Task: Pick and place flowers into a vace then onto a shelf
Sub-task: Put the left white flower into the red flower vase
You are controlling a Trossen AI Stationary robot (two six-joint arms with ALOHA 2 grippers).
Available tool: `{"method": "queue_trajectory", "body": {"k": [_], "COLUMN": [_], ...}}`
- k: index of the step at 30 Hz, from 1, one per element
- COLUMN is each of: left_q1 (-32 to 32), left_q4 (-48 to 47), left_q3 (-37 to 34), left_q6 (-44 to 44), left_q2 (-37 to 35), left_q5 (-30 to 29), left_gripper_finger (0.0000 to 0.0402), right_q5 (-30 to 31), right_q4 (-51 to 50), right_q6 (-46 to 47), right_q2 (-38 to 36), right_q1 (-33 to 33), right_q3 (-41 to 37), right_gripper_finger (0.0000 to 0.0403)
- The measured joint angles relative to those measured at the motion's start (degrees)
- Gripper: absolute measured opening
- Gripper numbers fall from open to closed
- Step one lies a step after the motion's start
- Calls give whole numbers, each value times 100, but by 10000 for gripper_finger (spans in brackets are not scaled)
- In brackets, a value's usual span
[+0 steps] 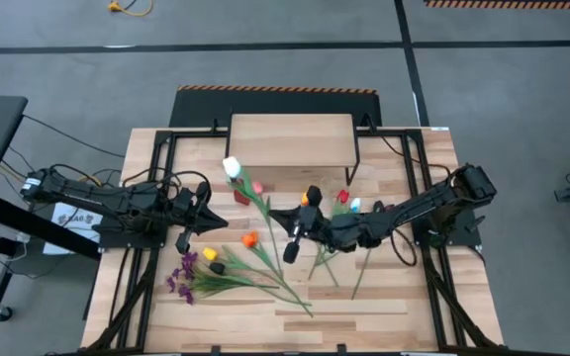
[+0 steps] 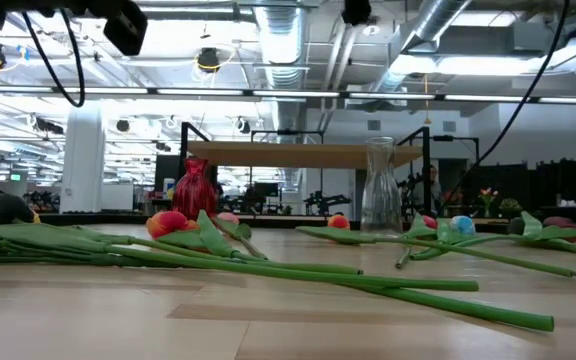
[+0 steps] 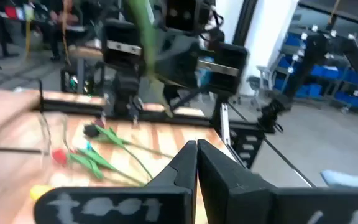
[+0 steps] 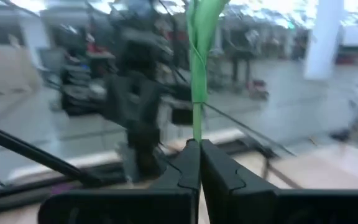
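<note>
Right end effector (image 4: pixel 194 163) clamped on green tulip stem (image 4: pixel 197 93), stem axis upright; clear glass vase (image 2: pixel 380 187) just right of centre in the low view; left end effector (image 1: pixel 188 220) closed, empty.

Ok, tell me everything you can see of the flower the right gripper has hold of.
The flower shows in the right wrist view as a slim green stem with a leaf folded along it, plastic-looking, rising from the shut right gripper, whose fingertips pinch it. In the high view the long stem runs back up to a white bloom near the shelf. It appears lifted off the table, touched only by the fingers.
</note>
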Motion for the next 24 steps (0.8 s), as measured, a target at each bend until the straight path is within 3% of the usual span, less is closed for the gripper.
{"method": "queue_trajectory", "body": {"k": [4, 12, 24], "left_q1": [0, 0, 0], "left_q4": [594, 1849, 3328], "left_q3": [0, 0, 2], "left_q6": [246, 790, 1103], "left_q2": [328, 971, 1713], "left_q5": [-151, -177, -326], "left_gripper_finger": [0, 9, 109], "right_q5": [-358, -506, -628], "right_q4": [153, 148, 104], "right_q6": [-42, -39, -39], "right_q2": [0, 22, 22], "right_q1": [-71, -99, -91], "right_q3": [4, 4, 4], "right_gripper_finger": [0, 0, 0]}}
